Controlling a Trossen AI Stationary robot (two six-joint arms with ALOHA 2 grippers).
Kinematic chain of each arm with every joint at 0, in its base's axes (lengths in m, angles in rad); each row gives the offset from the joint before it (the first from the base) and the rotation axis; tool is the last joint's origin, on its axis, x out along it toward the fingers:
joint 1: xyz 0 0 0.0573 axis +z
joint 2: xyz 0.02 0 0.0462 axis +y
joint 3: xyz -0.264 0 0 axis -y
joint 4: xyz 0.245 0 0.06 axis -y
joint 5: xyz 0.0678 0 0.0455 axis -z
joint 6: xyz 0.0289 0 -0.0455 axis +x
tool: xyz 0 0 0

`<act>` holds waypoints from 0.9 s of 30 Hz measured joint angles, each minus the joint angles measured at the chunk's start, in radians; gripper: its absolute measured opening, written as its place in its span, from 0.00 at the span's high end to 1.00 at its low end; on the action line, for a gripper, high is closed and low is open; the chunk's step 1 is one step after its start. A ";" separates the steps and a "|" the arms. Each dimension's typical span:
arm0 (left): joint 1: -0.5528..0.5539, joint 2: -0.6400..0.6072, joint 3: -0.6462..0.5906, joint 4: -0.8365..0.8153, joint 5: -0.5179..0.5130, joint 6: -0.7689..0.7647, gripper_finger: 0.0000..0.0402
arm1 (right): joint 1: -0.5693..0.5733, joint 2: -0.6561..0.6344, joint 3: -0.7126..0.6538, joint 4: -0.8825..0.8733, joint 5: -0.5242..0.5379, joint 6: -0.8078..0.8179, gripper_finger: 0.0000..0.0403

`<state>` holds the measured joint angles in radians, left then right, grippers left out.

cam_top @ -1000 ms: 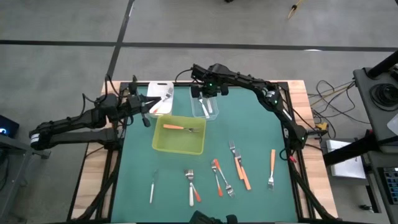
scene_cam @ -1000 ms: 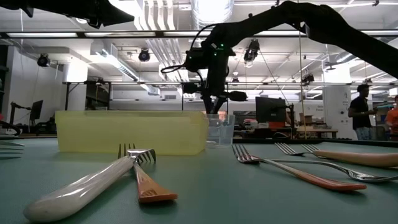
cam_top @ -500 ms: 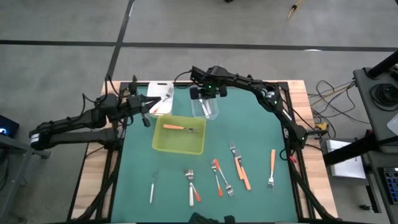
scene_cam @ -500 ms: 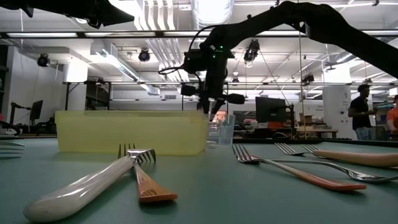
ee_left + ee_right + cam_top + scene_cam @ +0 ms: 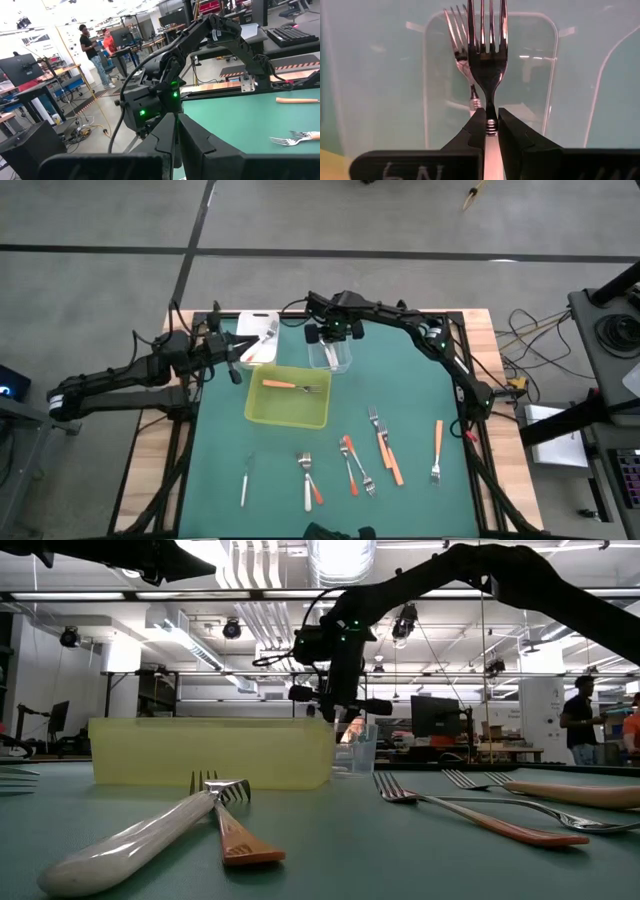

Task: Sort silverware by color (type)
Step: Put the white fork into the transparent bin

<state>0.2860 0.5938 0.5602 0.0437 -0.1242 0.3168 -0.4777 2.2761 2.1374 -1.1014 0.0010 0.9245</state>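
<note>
My right gripper (image 5: 491,120) is at the table's far middle, shut on a fork (image 5: 486,55) with a silver head and a white handle, right above the clear tub (image 5: 330,356). A second fork (image 5: 462,55) lies in that tub. The yellow-green tray (image 5: 288,410) holds an orange-handled fork (image 5: 285,386). Several more pieces of silverware (image 5: 355,465) lie flat on the green mat near the front edge. My left gripper (image 5: 176,131) waits shut at the far left, by the white tub (image 5: 258,338). My right gripper pinches the fork between its two fingers at the neck (image 5: 491,126), where the metal head meets the white handle. The fingers slant steeply down from above and lie across the fork. The fork is held low at the clear tub's opening, its tines pointing toward the table's far side.
The clear tub's rim (image 5: 551,75) frames the fork's head in the right wrist view. An orange-handled fork (image 5: 437,448) lies near the right edge and a white-handled piece (image 5: 246,478) near the front left. People (image 5: 580,720) stand in the room beyond the table.
My right gripper has sunk a little toward the clear tub and drifted slightly toward the table's left, still shut on the fork, which keeps its tines toward the table's far side.
</note>
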 joint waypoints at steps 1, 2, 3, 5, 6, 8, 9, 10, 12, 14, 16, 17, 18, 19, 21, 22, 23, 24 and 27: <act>0.000 0.000 0.000 0.000 0.000 0.000 0.99 | 0.000 0.000 -0.010 0.006 0.000 0.000 0.96; 0.000 0.000 0.000 0.000 0.000 0.000 0.99 | 0.000 0.000 -0.018 0.013 0.000 0.000 0.96; 0.000 0.000 0.000 0.000 0.000 0.000 0.99 | 0.000 0.000 -0.027 0.020 0.000 0.001 0.96; 0.000 0.000 0.000 0.000 0.000 0.000 0.99 | 0.000 0.000 -0.047 0.041 0.000 0.001 0.96; 0.000 0.000 0.000 0.000 0.000 0.000 0.99 | 0.000 0.000 -0.054 0.053 0.000 0.002 0.96; 0.000 0.000 0.000 0.000 0.000 0.000 0.99 | 0.000 0.000 -0.071 0.069 0.000 0.002 0.96; 0.000 0.000 0.000 0.000 0.000 0.000 0.99 | 0.000 0.000 -0.078 0.076 0.000 0.004 0.96; 0.000 0.000 0.000 0.000 0.000 0.000 0.99 | 0.000 0.000 -0.084 0.082 0.000 0.006 0.96; 0.000 0.000 0.000 0.000 0.000 0.000 0.99 | 0.000 0.000 -0.093 0.090 0.000 0.008 0.96; 0.000 0.000 0.000 0.000 0.000 0.000 0.99 | 0.000 0.000 -0.094 0.090 0.000 0.008 0.96; 0.000 0.000 0.000 0.000 0.000 0.000 0.99 | 0.000 0.000 -0.094 0.094 0.000 0.010 0.96; 0.000 0.000 0.000 0.000 0.000 0.000 0.99 | 0.000 0.000 -0.094 0.095 0.000 0.010 0.96; 0.000 0.000 0.000 0.000 0.000 0.000 0.99 | 0.000 0.000 -0.094 0.094 0.000 0.011 0.96; 0.000 0.000 0.000 0.000 0.000 0.000 0.99 | 0.000 0.000 -0.094 0.094 0.000 0.011 0.96; 0.000 0.000 0.000 0.000 0.000 0.000 0.99 | 0.000 0.000 -0.094 0.094 0.000 0.011 0.96; 0.000 0.000 0.000 0.000 0.000 0.000 0.99 | 0.000 0.000 -0.094 0.094 0.000 0.011 0.96; 0.000 0.000 0.000 0.000 0.000 0.000 0.99 | 0.000 0.000 -0.094 0.094 0.000 0.011 0.96; 0.000 0.000 0.000 0.000 0.000 0.000 0.99 | 0.000 0.000 -0.094 0.094 0.000 0.011 0.96; 0.000 0.000 0.000 0.000 0.000 0.000 0.99 | 0.000 0.000 -0.094 0.094 0.000 0.010 0.96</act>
<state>0.2861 0.5938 0.5602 0.0437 -0.1242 0.3168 -0.4782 2.2761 2.0430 -1.0070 0.0006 0.9346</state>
